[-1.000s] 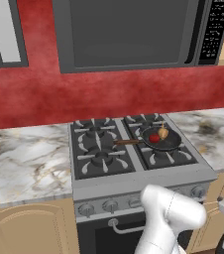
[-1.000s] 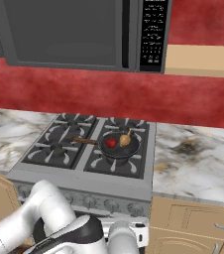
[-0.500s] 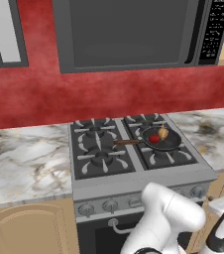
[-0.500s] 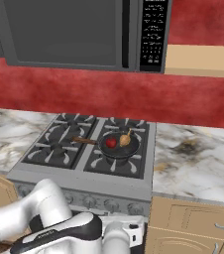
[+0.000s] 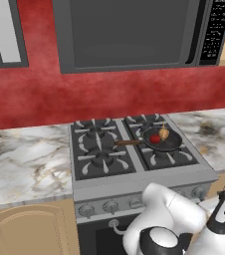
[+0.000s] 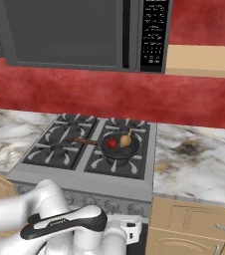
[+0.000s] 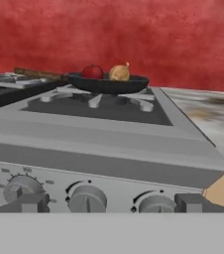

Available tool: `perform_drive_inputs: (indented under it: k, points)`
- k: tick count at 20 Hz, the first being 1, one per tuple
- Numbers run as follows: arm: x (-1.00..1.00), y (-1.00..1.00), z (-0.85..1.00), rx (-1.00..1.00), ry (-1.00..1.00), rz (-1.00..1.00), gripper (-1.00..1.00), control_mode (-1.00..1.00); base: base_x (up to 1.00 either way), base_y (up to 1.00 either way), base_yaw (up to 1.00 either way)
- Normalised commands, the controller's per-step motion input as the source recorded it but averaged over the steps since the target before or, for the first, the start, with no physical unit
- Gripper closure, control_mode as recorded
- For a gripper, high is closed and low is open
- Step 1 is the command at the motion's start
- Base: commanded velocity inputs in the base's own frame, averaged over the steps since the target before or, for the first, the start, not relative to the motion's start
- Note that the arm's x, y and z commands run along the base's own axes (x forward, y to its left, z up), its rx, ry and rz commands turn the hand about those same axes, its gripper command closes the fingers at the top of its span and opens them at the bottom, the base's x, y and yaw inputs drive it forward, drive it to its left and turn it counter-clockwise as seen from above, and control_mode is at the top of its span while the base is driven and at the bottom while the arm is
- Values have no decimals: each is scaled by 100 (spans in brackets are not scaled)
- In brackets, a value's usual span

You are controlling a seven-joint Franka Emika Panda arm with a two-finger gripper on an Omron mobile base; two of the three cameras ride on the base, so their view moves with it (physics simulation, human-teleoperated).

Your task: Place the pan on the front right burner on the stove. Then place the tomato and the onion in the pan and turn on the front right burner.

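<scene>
- End effector [image 7: 109, 203] wide open, empty, low before the stove [image 7: 109, 149] knobs.
- Pan [image 7: 108, 82] holding tomato [image 7: 91, 72] and onion [image 7: 119, 73] sits above, beyond.
- Advise centring on the rightmost knob [image 7: 156, 203] before closing, then turning.

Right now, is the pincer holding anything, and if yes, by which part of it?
Nothing is held. The pincer is open in front of the stove knobs, with empty space between its tips.

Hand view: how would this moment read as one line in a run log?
pan: on stove, right side | tomato, onion: in pan | fingers: open, level with knob row | knobs: untouched
</scene>
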Motion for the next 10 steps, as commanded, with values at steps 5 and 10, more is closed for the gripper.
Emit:
perform_drive_inputs:
  k: [5, 10]
  points:
    - [6, -8, -26, 0, -1, 0, -100, -100, 0, 0, 0]
    - [0, -18, -6, 0, -6, 0, -100, -100, 0, 0, 0]
